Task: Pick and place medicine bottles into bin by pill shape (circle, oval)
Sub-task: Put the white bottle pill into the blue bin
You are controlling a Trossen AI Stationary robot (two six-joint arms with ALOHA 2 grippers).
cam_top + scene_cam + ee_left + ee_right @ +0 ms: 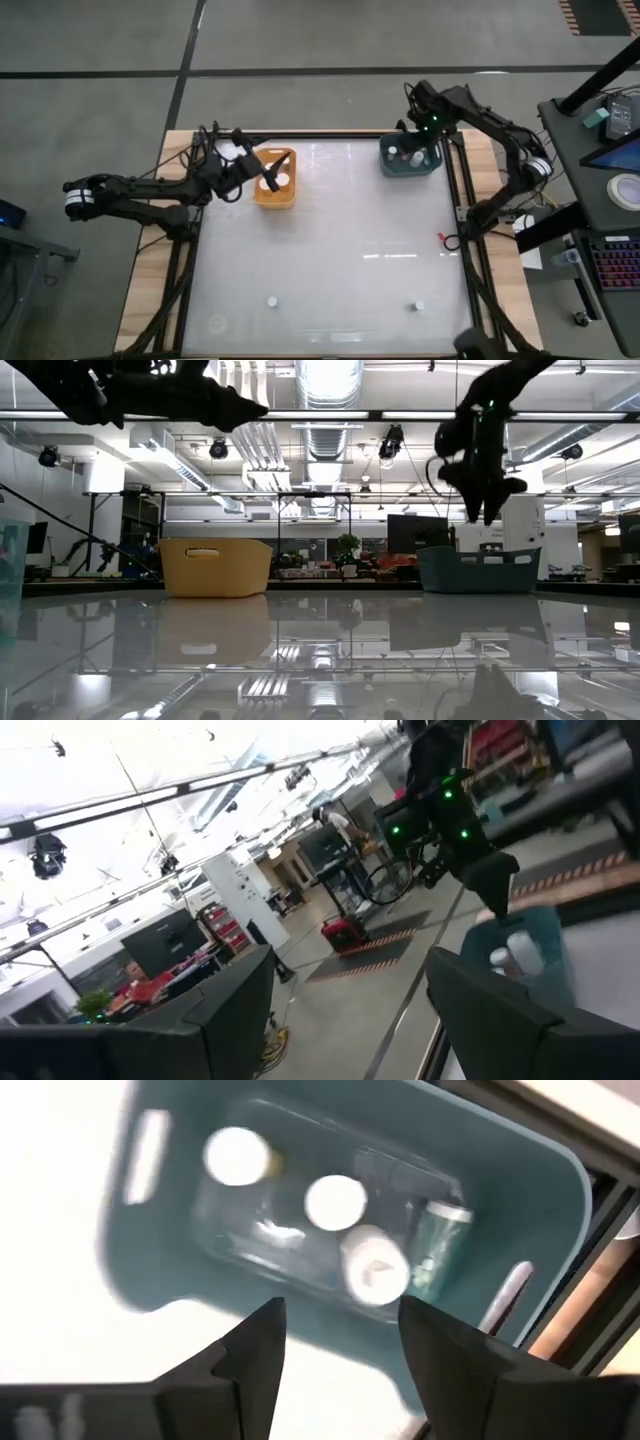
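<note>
My left gripper (277, 168) is open and empty above the orange bin (258, 192), which holds white-capped bottles (283, 181). Its wrist view looks out across the room between the open fingers (340, 1020). My right gripper (421, 138) is open and empty above the teal bin (384, 152). In the right wrist view the open fingers (340, 1360) stand over the bin (160, 1250), where several white-capped bottles (335, 1200) lie or stand. Two small bottles (272, 300) (420, 305) stand on the table near its front edge.
The two bins stand at the table's far edge, orange at the left (215, 567) and teal at the right (478, 568). A small red item (441, 238) lies by the right edge. A desk with a keyboard (610, 262) stands to the right of the table.
</note>
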